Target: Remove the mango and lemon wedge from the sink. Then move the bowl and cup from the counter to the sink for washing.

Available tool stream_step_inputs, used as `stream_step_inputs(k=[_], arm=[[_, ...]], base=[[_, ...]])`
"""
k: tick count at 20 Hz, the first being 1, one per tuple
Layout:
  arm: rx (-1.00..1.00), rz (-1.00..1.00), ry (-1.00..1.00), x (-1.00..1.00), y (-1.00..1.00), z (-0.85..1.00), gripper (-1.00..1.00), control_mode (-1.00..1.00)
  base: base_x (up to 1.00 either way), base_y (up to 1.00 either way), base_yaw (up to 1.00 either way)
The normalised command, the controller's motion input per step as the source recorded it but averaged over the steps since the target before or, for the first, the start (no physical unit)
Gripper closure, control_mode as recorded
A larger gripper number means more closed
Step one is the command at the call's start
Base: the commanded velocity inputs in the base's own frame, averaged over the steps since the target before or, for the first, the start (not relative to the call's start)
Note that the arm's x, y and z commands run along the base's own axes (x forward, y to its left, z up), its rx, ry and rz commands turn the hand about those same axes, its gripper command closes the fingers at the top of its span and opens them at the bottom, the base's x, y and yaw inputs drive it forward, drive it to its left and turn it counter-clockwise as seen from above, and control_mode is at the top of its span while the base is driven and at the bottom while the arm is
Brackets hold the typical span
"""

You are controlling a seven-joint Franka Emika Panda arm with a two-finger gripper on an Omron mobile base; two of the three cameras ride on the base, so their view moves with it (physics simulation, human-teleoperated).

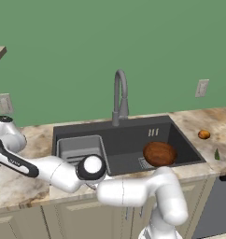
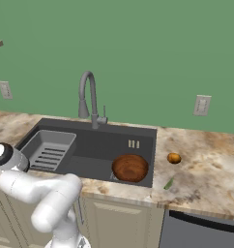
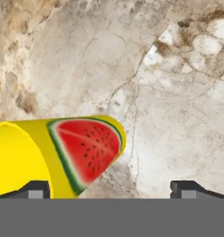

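Cup [image 3: 58,155] x1 by open hand [image 3: 113,189]; bowl [image 1: 159,153] x1 in sink [image 1: 129,128]

Counter [image 3: 169,83] seen as matt marbled stone; cup [image 3: 63,152] beside the gripper [image 3: 116,187] as smooth yellow, watermelon print; faucet [image 1: 119,95] as brushed grey metal.

The arm [image 1: 133,191] is built of glossy white, rounded tube segments that swell into bulbous joints, smooth and free of visible cables or screws. One joint ends in a flat white disc ringed by a dark collar [image 1: 92,166], and a black strip with small pale markings [image 1: 14,162] runs along the link at 9 o'clock in the left base view. The hand [image 3: 113,189] ends in two small dark fingertips [image 3: 190,189] with lighter grey pads.
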Motion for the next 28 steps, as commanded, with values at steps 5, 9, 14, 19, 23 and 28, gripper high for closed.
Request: stream_step_inputs(k=[5,9,14,19,23,28], arm=[[-0.07,-0.01,0.07,0.20,0.20,0.26,-1.00,-1.00],[-0.08,-0.01,0.10,0.20,0.18,0.26,-1.00,-1.00],[-0.12,-0.02,0.16,0.17,0.14,0.24,1.00,-1.00],[-0.14,-0.02,0.15,0.13,0.05,0.31,1.00,-1.00],[-0.14,-0.02,0.15,0.14,0.10,0.34,1.00,-1.00],[-0.17,-0.03,0.16,0.17,0.13,0.32,1.00,-1.00]], base=[[0.00,0.00,0.00],[0.00,0.00,0.00],[0.00,0.00,0.00],[0.00,0.00,0.00],[0.00,0.00,0.00],[0.00,0.00,0.00]])
